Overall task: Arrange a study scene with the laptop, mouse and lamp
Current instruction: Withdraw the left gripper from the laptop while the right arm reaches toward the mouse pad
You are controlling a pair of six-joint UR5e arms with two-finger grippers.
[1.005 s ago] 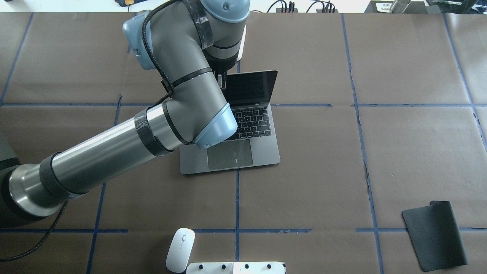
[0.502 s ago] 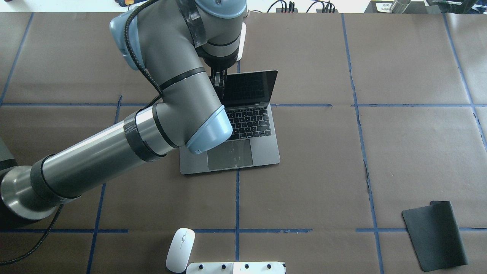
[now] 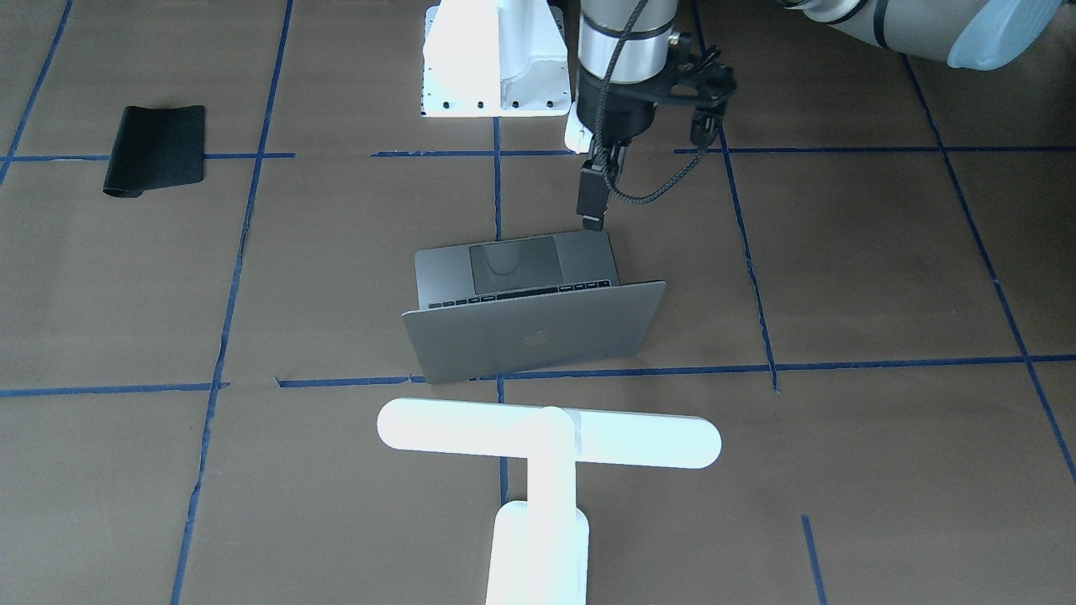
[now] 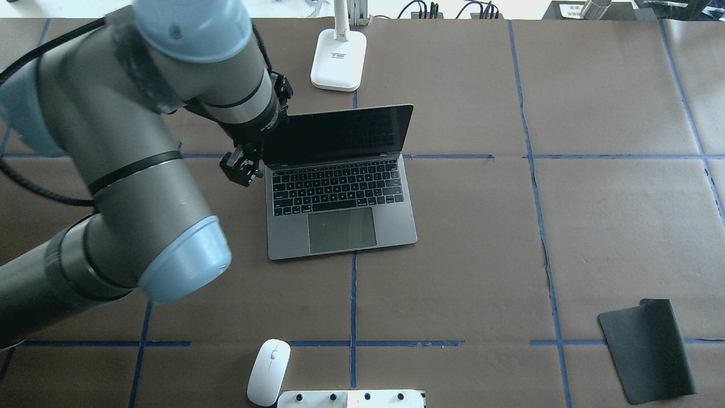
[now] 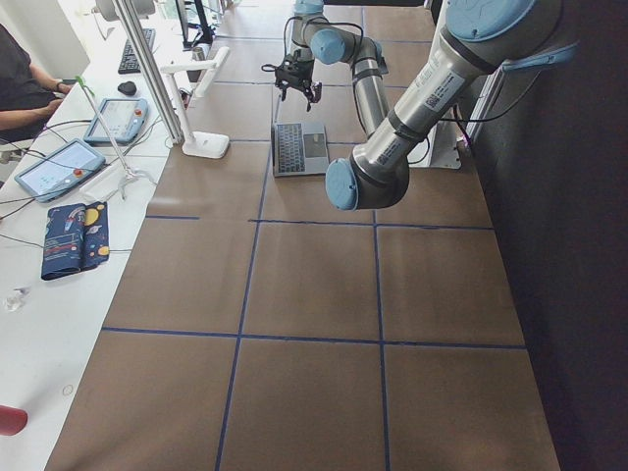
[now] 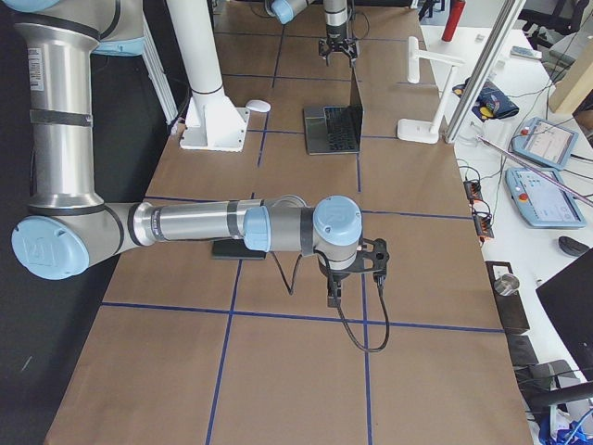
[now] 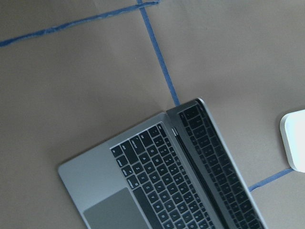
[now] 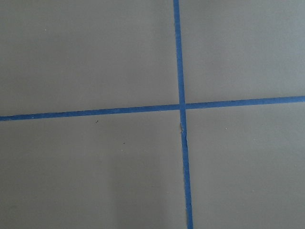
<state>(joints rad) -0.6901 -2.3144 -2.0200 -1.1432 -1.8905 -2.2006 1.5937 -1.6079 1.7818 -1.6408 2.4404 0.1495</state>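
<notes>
Okay, the black mat [image 4: 648, 351] sits at the near right corner. The white pedestal [image 4: 351, 399] is at the near edge, with the mouse [image 4: 268, 371] just beside it on its left. The left arm [image 4: 141, 187] blocks much of the overhead view's left side. The front and side views give the lamp [image 3: 546, 441] as a full T bar beyond the lid; overhead shows just its base, and only overhead shows the mouse whole. The laptop [image 4: 340, 232] lies open mid-table, screen raised. The left gripper [image 4: 242, 169] hangs just off its left edge by the hinge, fingers spread, holding nothing. The right gripper [image 6: 335, 295] shows only in the right side view, well apart from the laptop; its fingers are spread.
</notes>
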